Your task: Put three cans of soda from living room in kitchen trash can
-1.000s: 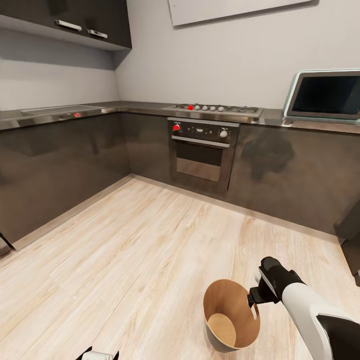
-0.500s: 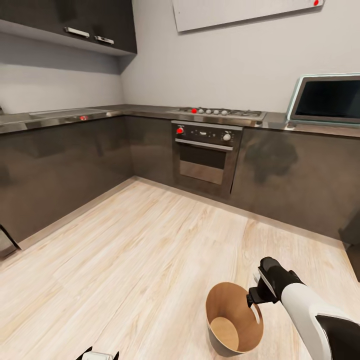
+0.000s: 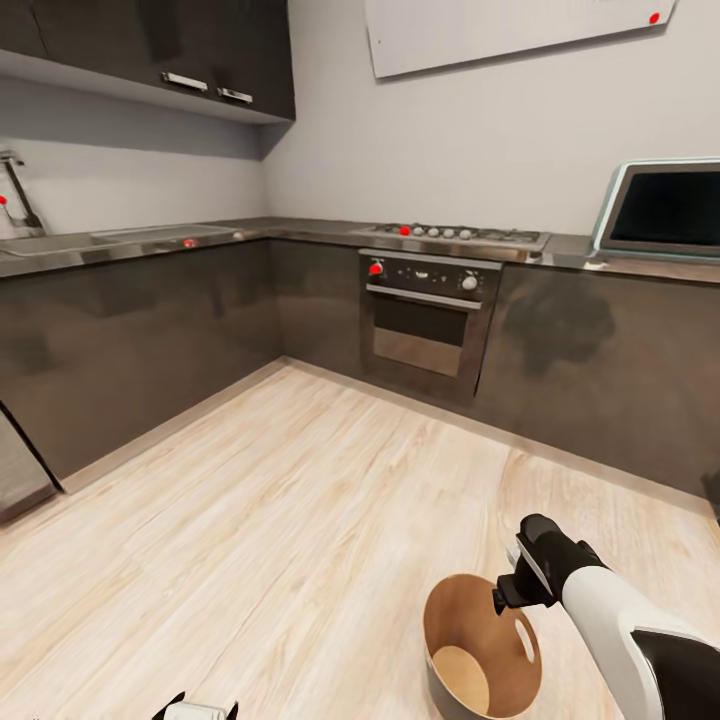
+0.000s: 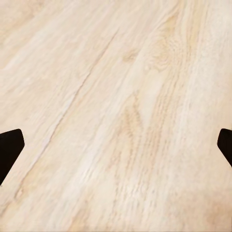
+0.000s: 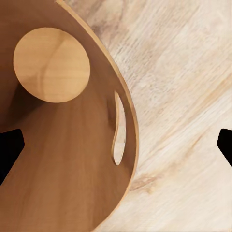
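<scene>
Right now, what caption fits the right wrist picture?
Open right end effector straddling the empty bin's rim above wood floor.

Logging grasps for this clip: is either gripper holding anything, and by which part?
The right gripper straddles the trash can rim by its slot handle, fingertips wide apart; whether it grips cannot be told. The left gripper is open and empty.

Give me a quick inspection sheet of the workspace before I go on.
Surface: pale wood floor, bare around the robot.
Job's things: trash can upright on the floor, inside empty; soda cans: nothing seen.
Clutter: nothing seen.
Grippers: right gripper open, straddling the can's rim by its slot handle; left gripper open over bare floor.
Cables: nothing seen.
Surroundings: dark grey cabinets, steel worktop, oven with hob, screen on the worktop.
</scene>
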`<state>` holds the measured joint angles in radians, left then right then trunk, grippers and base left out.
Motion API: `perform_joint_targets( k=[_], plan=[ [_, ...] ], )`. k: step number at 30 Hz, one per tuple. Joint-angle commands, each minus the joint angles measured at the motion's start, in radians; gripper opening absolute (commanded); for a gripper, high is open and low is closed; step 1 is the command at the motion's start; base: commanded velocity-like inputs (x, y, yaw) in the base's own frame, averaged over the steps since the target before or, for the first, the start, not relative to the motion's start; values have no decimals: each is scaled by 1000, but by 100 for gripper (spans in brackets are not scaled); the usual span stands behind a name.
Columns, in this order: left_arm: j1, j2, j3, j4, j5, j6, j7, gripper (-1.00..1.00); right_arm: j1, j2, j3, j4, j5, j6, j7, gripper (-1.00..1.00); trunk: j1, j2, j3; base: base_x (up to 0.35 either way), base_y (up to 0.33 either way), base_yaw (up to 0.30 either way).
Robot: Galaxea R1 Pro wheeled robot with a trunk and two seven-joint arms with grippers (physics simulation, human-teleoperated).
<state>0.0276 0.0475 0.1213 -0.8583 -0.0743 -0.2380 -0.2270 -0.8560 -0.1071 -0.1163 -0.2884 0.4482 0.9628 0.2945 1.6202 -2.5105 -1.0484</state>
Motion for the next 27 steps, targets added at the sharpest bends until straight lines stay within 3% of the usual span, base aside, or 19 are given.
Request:
perform_joint_targets(
  k=[1,15,27],
  plan=[
    [0,0,0,0,0,0,0,100,0,0,0,0,0,0,0,100,0,0,1,0,0,118],
    [0,0,-1,11,-4,0,2,100,0,-4,-2,0,-1,-2,1,100,0,0,6,0,-3,29],
    [0,0,2,8,-2,-2,2,100,0,-2,0,0,1,-2,0,100,0,0,6,0,-96,0]
  ],
)
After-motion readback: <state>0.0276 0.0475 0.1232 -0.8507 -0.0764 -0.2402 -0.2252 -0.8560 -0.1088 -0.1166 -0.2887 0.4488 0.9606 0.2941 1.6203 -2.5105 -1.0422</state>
